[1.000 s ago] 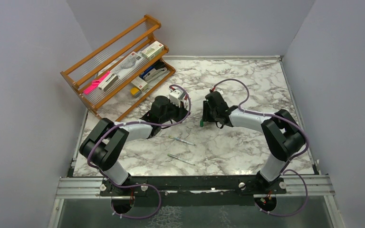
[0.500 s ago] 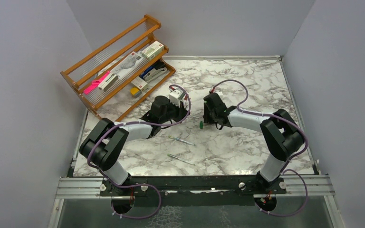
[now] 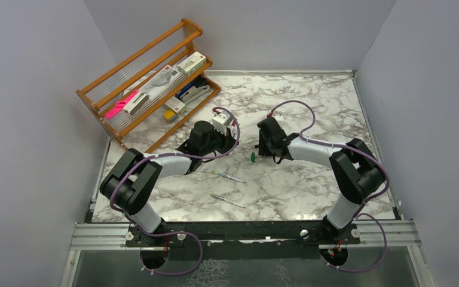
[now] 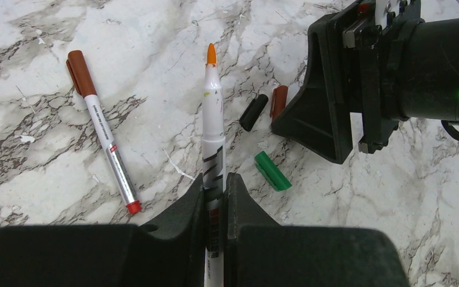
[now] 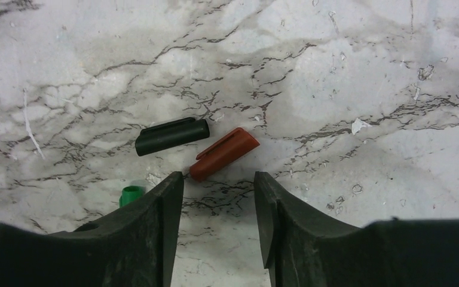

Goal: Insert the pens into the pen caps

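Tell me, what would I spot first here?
Mid-table, the left pincer pinches a thin white pen with an orange tip. The right pincer is open right by a stubby red-brown plastic cap, beside a black cap and a green cap, on the white marble table.

Rack (image 3: 149,84) back-left on the table (image 3: 323,95). Far pen (image 3: 229,177) and near pen (image 3: 227,200) lie mid-table, one behind the other; held pen (image 4: 213,113) in the left gripper's (image 4: 215,179) jaws. Ahead of right gripper (image 5: 218,182): left cap (image 5: 171,135), right cap (image 5: 224,153) side by side; third cap (image 5: 132,194) nearer, just left of it.
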Robot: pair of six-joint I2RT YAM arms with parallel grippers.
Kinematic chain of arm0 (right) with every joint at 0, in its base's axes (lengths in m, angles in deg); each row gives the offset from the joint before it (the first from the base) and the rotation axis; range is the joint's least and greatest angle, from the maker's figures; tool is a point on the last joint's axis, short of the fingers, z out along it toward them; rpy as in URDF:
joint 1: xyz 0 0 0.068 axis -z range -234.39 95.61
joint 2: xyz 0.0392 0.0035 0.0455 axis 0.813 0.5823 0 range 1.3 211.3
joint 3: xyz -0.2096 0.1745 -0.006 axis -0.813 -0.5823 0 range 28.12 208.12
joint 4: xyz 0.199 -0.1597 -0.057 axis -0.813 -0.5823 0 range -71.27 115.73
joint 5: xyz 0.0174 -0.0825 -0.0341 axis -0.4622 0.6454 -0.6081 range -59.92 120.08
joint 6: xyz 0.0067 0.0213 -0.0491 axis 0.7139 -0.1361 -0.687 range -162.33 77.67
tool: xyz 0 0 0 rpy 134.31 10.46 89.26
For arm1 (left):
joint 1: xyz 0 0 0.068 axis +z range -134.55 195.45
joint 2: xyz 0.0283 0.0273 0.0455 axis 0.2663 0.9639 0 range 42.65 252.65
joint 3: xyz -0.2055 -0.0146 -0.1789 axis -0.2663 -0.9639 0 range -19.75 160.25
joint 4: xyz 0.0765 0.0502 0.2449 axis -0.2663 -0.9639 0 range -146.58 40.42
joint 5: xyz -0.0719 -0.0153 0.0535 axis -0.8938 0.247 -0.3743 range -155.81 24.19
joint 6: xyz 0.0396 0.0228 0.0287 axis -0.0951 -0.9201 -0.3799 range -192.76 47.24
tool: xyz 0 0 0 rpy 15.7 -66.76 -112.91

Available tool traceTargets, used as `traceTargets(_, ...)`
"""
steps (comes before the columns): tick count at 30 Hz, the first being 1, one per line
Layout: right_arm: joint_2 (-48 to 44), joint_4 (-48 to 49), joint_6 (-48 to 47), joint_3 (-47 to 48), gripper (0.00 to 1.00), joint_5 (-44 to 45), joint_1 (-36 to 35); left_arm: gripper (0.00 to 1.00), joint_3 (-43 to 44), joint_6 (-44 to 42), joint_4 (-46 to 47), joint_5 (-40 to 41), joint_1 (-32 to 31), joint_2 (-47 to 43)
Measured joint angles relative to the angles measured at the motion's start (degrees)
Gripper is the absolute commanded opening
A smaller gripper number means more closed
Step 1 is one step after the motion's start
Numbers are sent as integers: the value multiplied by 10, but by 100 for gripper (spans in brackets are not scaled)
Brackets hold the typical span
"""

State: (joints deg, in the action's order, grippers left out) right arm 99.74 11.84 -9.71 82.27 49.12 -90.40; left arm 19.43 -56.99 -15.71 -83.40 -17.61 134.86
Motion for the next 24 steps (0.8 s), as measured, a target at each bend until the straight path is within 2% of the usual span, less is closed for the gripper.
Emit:
traceTargets(4,-3,0,22,0,56,0,0,0,0,0,0,0,0,0)
traceTargets(8,-2,0,43,1,57,2,0,0,-3,2,1,0,0,-1)
traceTargets(24,43,-61,82,59,28,62,0,0,-8,2,0,0,1,-3)
